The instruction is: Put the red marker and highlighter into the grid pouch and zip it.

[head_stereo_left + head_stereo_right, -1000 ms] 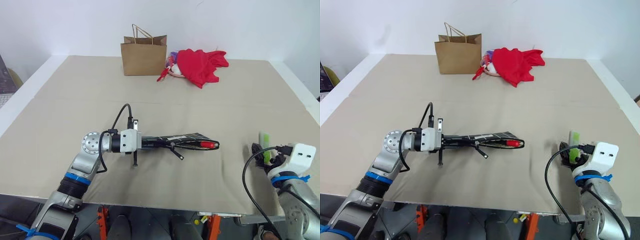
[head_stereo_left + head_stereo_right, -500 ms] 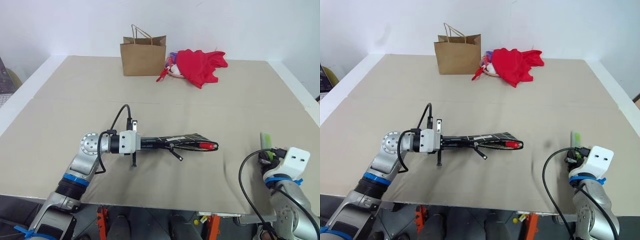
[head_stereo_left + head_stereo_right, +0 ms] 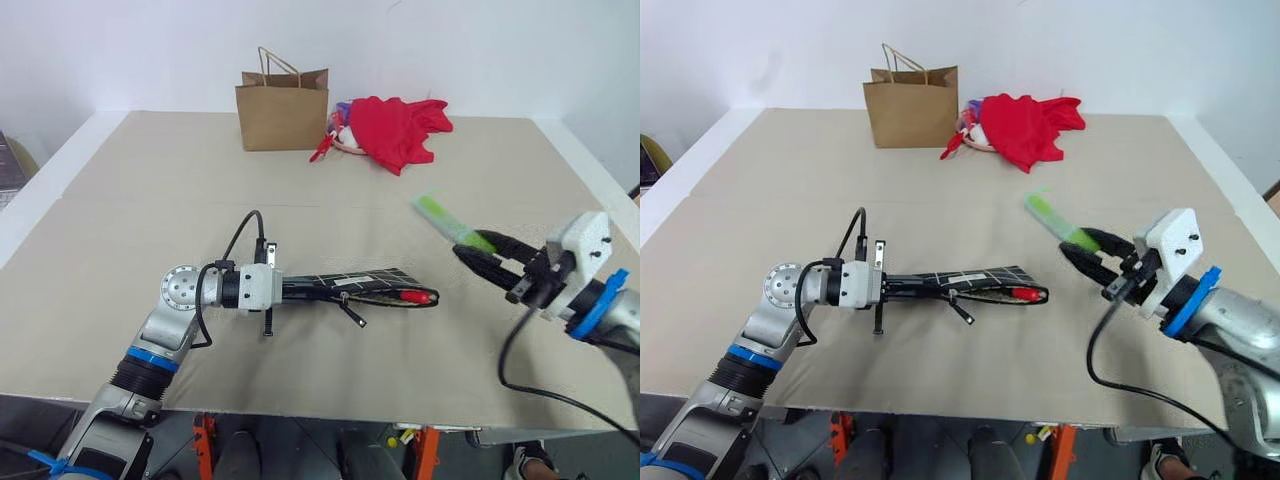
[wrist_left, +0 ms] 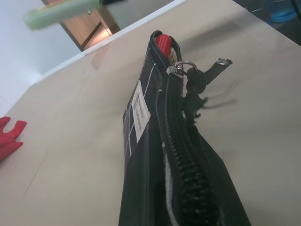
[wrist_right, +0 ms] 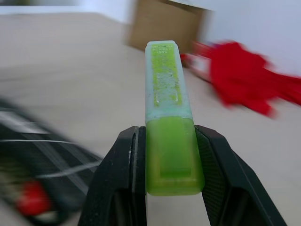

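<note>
The grid pouch [image 3: 352,284] hangs level just above the table, and my left gripper [image 3: 298,289] is shut on its left end. From the pouch's open right end pokes the red marker [image 3: 416,296], red cap outward. The left wrist view looks along the zipper [image 4: 181,155] to the zipper pull [image 4: 194,84] and the marker cap [image 4: 163,43]. My right gripper [image 3: 476,246] is shut on the light-green highlighter [image 3: 442,220], which it holds in the air to the right of the pouch and higher, free end pointing up-left. Both black fingers [image 5: 123,181] clamp the highlighter [image 5: 167,117].
A brown paper bag [image 3: 283,110] stands at the back of the table [image 3: 130,200]. A red cloth bundle [image 3: 396,128] lies beside it. The table's front edge runs just below both arms.
My right gripper has shut on the highlighter at the table's right front, lifted it and swung it up and left toward the pouch. The left arm and pouch have kept still.
</note>
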`<action>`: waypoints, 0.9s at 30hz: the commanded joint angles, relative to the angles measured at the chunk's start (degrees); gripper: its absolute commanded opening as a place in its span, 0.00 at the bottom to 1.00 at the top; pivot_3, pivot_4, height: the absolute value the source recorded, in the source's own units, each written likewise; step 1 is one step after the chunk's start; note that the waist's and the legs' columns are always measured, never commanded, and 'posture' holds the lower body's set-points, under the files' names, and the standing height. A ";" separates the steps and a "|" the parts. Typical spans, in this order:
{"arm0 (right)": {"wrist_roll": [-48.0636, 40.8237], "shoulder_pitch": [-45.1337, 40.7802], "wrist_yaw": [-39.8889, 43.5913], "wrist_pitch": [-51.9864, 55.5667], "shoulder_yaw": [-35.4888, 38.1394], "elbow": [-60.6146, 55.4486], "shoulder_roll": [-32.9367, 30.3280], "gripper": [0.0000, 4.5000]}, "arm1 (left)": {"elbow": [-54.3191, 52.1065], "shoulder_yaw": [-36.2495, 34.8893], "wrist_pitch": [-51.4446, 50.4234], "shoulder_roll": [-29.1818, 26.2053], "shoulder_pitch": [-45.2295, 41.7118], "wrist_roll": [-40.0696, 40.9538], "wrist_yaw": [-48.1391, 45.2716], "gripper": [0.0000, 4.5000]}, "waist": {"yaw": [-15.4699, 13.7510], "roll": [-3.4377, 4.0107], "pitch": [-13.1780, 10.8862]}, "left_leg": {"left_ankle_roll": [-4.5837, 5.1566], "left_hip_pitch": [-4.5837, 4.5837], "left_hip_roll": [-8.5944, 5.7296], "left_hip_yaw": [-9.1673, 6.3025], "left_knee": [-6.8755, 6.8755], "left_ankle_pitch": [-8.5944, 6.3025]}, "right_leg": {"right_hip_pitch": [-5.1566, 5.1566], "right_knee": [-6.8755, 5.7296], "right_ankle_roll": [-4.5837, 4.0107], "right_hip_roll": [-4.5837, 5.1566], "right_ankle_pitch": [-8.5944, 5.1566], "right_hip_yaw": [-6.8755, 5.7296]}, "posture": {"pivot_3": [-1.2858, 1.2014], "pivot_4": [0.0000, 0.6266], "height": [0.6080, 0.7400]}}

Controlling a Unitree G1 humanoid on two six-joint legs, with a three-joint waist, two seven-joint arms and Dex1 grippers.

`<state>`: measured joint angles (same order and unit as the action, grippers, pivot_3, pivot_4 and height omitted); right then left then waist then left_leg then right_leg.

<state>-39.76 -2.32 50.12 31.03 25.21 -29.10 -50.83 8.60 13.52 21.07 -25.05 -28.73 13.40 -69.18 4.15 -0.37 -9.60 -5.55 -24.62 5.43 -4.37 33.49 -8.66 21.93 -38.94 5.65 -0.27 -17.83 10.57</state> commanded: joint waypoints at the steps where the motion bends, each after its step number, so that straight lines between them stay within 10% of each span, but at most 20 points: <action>1: -6.48 1.79 12.95 2.76 0.94 -2.98 -7.17 0.24 | -0.60 -0.13 0.85 0.56 -0.71 0.39 0.13 0.00 | -0.05 -0.01 0.00 | 0.02 -0.01 0.00 0.00 0.01 -0.02 | 0.00 0.01 0.01 0.00 -0.01 0.00 | 0.52 0.24 1.00; 27: -1.75 -0.20 18.18 3.68 -7.34 3.23 -9.65 0.24 | -2.09 -0.15 0.76 0.60 0.22 0.31 0.45 0.00 | -0.02 -0.09 -0.05 | 0.02 -0.01 0.00 0.01 0.12 -0.01 | -0.03 0.00 0.02 0.00 -0.01 -0.04 | 0.52 0.24 1.00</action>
<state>-40.47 -1.40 68.32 34.24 17.69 -25.52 -59.72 8.41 13.63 21.33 -24.32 -28.42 13.39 -69.07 4.13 -0.46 -9.64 -5.53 -24.63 5.43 -4.36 33.61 -8.67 21.90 -38.94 5.67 -0.27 -17.84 10.53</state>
